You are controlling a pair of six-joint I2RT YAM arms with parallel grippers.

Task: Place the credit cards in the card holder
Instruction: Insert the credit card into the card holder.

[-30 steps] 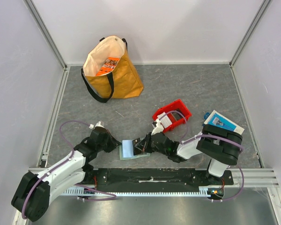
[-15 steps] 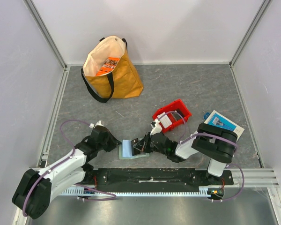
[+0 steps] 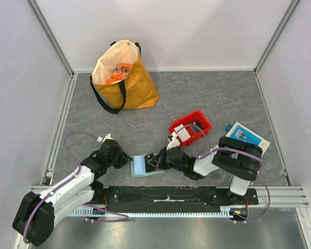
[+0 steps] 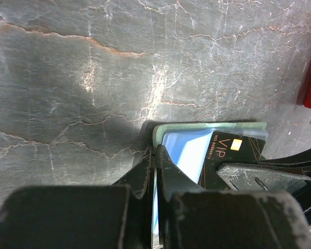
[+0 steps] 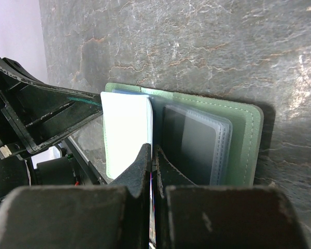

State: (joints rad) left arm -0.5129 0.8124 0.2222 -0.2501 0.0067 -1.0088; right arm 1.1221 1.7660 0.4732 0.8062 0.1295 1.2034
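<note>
Pale-green card holder [image 5: 244,145]: left wrist shows us black VIP card [image 4: 224,156]; right wrist, clear pockets [image 5: 197,140]. Left gripper [image 4: 155,153] pinches holder's edge; right gripper [image 5: 151,151] pinches that card. Red bin [image 3: 198,118] behind holder.

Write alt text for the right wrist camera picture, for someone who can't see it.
An open pale-green card holder with clear pockets lies on a grey stone-look table, seen from behind the right end effector, whose fingers pinch a thin card edge-on. A whitish card lies on its left half, where the left end effector reaches in.

Open pale-green card holder [image 5: 247,140] — cards [image 4: 189,150] inside
</note>
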